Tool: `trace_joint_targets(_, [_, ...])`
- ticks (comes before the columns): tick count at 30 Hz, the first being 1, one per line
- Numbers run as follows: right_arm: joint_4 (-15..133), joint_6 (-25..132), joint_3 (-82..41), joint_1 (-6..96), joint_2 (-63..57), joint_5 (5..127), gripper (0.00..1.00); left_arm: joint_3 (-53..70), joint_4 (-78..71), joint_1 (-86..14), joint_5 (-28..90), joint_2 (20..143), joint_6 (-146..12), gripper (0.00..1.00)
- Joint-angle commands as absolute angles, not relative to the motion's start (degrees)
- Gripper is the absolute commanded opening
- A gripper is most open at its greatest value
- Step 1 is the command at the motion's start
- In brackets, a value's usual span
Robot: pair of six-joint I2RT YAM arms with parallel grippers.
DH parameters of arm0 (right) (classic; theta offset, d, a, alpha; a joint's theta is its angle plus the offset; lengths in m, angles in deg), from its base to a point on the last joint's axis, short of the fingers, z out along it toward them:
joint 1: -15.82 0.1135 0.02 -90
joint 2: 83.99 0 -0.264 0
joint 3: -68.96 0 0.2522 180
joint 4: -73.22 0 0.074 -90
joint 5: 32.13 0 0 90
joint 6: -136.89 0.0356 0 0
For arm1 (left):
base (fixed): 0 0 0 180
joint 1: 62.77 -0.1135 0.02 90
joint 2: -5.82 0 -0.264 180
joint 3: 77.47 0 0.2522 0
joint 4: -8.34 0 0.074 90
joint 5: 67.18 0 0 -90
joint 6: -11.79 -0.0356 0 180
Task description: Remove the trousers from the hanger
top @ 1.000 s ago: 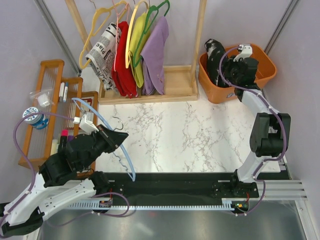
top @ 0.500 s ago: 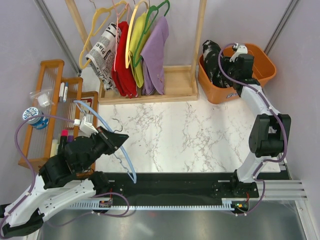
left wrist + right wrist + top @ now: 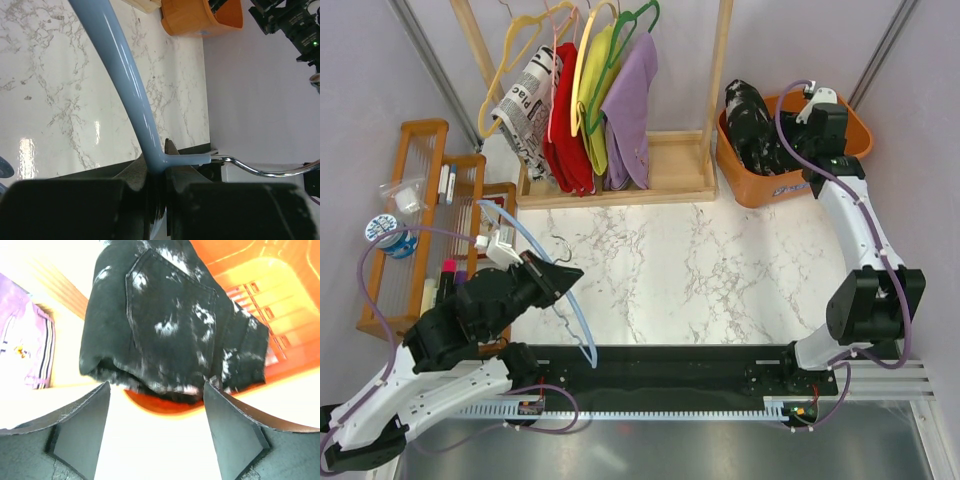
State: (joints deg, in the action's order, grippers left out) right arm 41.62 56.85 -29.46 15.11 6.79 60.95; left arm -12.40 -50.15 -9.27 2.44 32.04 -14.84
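Black white-splattered fabric trousers (image 3: 165,325), probably limp, lie heaped in the upper-right orange plastic basket (image 3: 752,188); pinch a bunched fold. Right gripper (image 3: 156,432) gapes empty; left gripper (image 3: 157,187) clamps the thin light-blue hanger (image 3: 122,75).

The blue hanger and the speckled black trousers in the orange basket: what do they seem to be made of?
The hanger looks like smooth, glossy plastic, with a soft sheen along its arm; its hook seems polished metal wire. The trousers look like matte black denim, judging by the stitched pocket and frayed hem, though other heavy cotton is possible.
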Motion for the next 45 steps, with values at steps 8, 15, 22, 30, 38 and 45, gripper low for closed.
trace_joint_targets(8, [27.1, 64.0, -23.7, 22.2, -6.6, 65.2, 0.80, -9.0, -42.7, -9.0, 7.7, 36.2, -14.7, 0.02])
trace_joint_targets(15, [26.4, 70.3, -16.7, 42.6, -14.8, 71.2, 0.80, -10.1, -41.9, -9.0, 7.6, 33.6, -13.9, 0.02])
trace_joint_targets(22, [46.5, 83.3, -0.1, 60.8, -25.7, 86.2, 0.79, -12.7, -40.3, -9.0, 7.2, 27.7, -11.4, 0.02])
trace_joint_targets(30, [64.5, 92.4, 11.2, 90.9, -26.2, 75.2, 0.74, -13.4, -40.0, -9.0, 6.6, 25.2, -8.7, 0.02])
trace_joint_targets(38, [46.8, 83.5, -2.3, 107.5, -15.6, 40.5, 0.72, -14.9, -40.0, -9.0, 5.3, 25.3, -3.9, 0.02])
trace_joint_targets(45, [39.4, 77.7, -12.2, 117.6, -4.7, 12.7, 0.70, -18.3, -40.0, -9.0, 5.2, 25.6, 4.4, 0.02])
